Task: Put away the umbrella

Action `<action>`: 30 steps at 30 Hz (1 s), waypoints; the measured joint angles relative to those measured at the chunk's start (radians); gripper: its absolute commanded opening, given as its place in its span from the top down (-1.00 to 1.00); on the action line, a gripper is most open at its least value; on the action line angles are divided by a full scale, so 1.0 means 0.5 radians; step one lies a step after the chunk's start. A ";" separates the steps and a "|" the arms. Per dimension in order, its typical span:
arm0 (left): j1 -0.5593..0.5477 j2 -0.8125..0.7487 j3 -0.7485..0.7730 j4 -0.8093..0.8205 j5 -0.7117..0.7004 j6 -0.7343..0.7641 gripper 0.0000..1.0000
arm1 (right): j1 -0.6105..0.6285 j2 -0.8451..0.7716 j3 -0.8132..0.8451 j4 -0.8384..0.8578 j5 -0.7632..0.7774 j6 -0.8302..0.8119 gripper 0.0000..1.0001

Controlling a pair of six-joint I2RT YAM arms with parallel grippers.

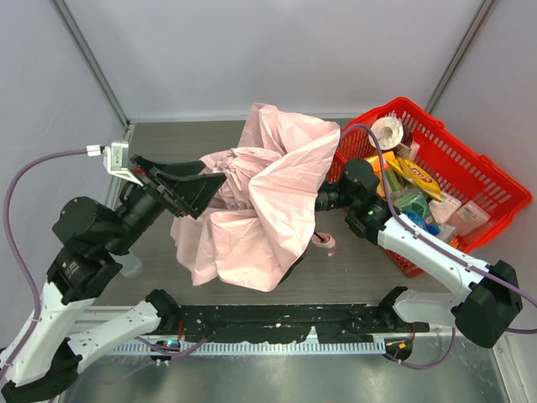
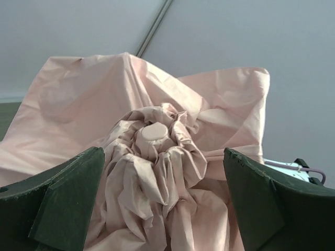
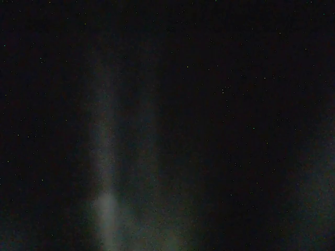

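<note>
**Left of the basket, a crumpled umbrella between open jaws**

From above, the pink umbrella (image 1: 268,193) is held bunched above the table (image 1: 180,138), its cloth reaching the left side of the red basket (image 1: 466,149). Farther left of the basket, the left gripper (image 1: 210,191) has its jaws wide apart around gathered cloth. The right gripper (image 1: 323,199) goes under the cloth, so I cannot tell how its jaws stand.

At the left wrist, the dark fingers (image 2: 57,198) stand apart on either side of the umbrella's (image 2: 157,104) puckered top.

At the right wrist, the view is nearly black.
</note>
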 measured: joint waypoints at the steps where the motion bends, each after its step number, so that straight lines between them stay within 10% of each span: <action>1: 0.000 -0.015 0.011 0.002 0.018 0.001 -0.99 | 0.002 0.000 0.000 -0.006 -0.008 -0.001 1.00; 13: 0.003 0.335 0.079 0.064 0.117 0.029 -0.99 | 0.003 0.000 0.000 -0.065 -0.029 0.031 1.00; 30: 0.002 0.045 -0.213 0.244 -0.159 -0.234 -0.99 | 0.047 0.006 0.094 -0.085 0.007 0.008 1.00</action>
